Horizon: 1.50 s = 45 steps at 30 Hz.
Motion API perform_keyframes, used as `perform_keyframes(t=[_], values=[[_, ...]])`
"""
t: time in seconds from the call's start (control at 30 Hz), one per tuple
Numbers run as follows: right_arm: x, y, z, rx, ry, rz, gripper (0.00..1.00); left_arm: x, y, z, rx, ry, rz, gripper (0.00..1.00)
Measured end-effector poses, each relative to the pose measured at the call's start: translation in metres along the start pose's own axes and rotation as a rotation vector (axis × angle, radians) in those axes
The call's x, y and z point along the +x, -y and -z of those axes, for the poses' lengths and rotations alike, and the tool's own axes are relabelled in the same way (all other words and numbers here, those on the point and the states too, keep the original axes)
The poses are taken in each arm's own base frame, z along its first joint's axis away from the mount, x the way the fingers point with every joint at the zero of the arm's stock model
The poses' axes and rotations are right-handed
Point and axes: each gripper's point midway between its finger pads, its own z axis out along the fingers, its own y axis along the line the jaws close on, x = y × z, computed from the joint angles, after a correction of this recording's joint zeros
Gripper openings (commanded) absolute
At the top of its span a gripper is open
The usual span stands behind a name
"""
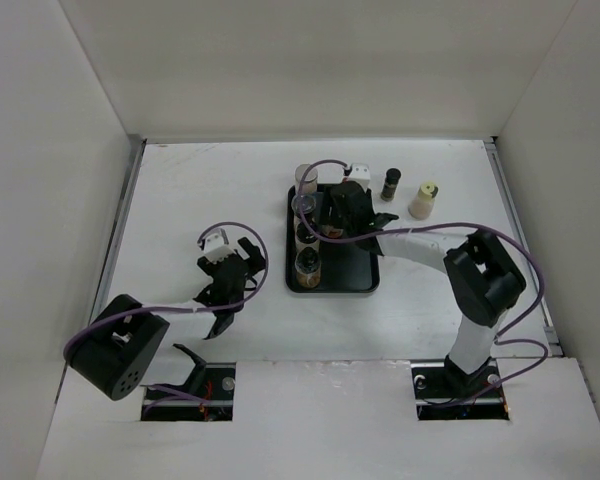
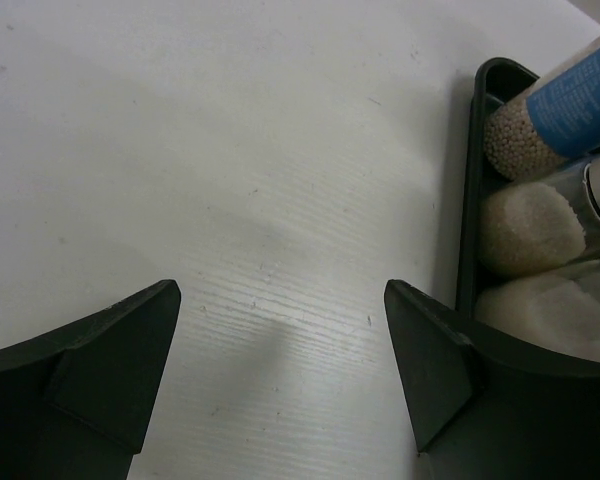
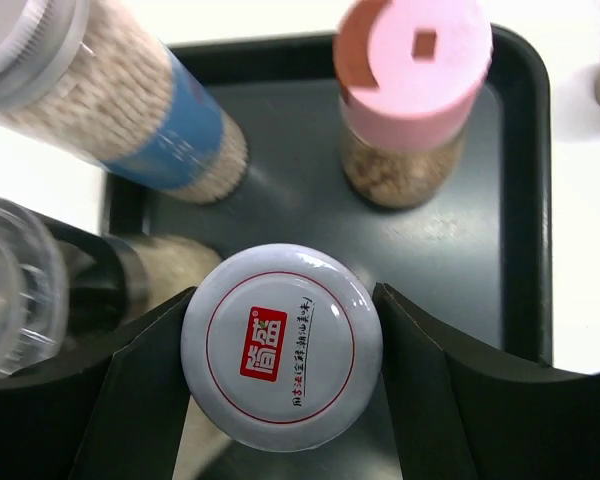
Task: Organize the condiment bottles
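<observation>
The black tray [image 3: 525, 200] lies on the white tabletop [image 1: 210, 180], and its left side is crowded. A tall bottle [image 3: 170, 135] with a blue label stands at the far left corner, a pink-capped jar [image 3: 412, 80] beside it to the right, and a clear-capped bottle [image 3: 10, 290] presses close to the right claw's left finger. Two more bottles stand on the tabletop just right of the tray: a dark-capped bottle [image 1: 391, 183] and a pale yellow-capped bottle [image 1: 423, 200].

The tray is smooth with a raised, rounded rim, and the tabletop shows a faint wood grain. The tall bottle holds small pale beads and the pink-capped jar brownish grains.

The right claw [image 3: 284, 293] is closed part-way onto a white-capped bottle [image 3: 282, 350], one finger against each side of its round, glossy lid (a red square logo sits in a thin red ring). It is over the tray; whether it is standing there or lifted cannot be told.

The left claw [image 2: 280, 290] is spread wide and holds nothing, over bare tabletop just left of the tray.
</observation>
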Motion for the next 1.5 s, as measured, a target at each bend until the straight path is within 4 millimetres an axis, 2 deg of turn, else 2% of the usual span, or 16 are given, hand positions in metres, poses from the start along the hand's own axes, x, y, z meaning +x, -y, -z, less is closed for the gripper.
perform_keyframes(t=[0.17, 0.27, 0.43, 0.57, 0.6, 0.67, 0.7, 0.77, 0.8, 0.9, 1.03, 1.13, 1.33, 1.43, 1.5], values=[[-0.02, -0.008, 0.001, 0.001, 0.055, -0.038, 0.89, 0.006, 0.006, 0.004, 0.027, -0.015, -0.057, 0.83], [-0.025, -0.008, 0.006, -0.002, 0.065, -0.058, 0.89, 0.007, 0.011, 0.008, 0.047, -0.018, -0.081, 0.83], [-0.036, -0.002, 0.029, -0.009, 0.086, -0.09, 0.78, 0.003, 0.016, 0.01, 0.062, -0.006, -0.083, 0.83], [-0.051, 0.02, 0.051, 0.011, 0.128, -0.114, 0.51, 0.002, 0.02, 0.014, 0.074, -0.009, -0.088, 0.83], [-0.057, 0.032, 0.053, 0.03, 0.142, -0.126, 0.49, 0.0, 0.021, 0.015, 0.08, -0.004, -0.083, 0.83], [-0.072, 0.06, 0.048, 0.089, 0.169, -0.148, 0.54, -0.005, 0.024, 0.016, 0.089, 0.008, -0.07, 0.83], [-0.077, 0.076, 0.044, 0.124, 0.178, -0.158, 0.63, -0.006, 0.025, 0.016, 0.091, 0.011, -0.067, 0.83], [-0.087, 0.11, 0.031, 0.208, 0.187, -0.169, 0.88, -0.006, 0.025, 0.016, 0.091, 0.011, -0.067, 0.83], [-0.09, 0.126, 0.024, 0.246, 0.186, -0.168, 0.92, -0.005, 0.024, 0.016, 0.09, 0.009, -0.067, 0.83], [-0.097, 0.155, -0.001, 0.317, 0.175, -0.161, 0.95, -0.004, 0.024, 0.017, 0.091, 0.003, -0.067, 0.83], [-0.1, 0.163, -0.031, 0.323, 0.141, -0.145, 0.94, 0.001, 0.024, 0.016, 0.093, -0.012, -0.07, 0.84], [-0.101, 0.16, -0.047, 0.307, 0.119, -0.133, 0.87, 0.005, 0.023, 0.015, 0.087, -0.022, -0.071, 0.85], [-0.097, 0.162, -0.064, 0.305, 0.081, -0.108, 0.64, 0.013, 0.02, 0.014, 0.074, -0.043, -0.072, 0.86], [-0.095, 0.167, -0.068, 0.315, 0.063, -0.101, 0.44, 0.013, 0.019, 0.014, 0.073, -0.045, -0.067, 0.87], [-0.095, 0.169, -0.069, 0.319, 0.06, -0.105, 0.38, 0.014, 0.019, 0.013, 0.069, -0.046, -0.064, 0.96]])
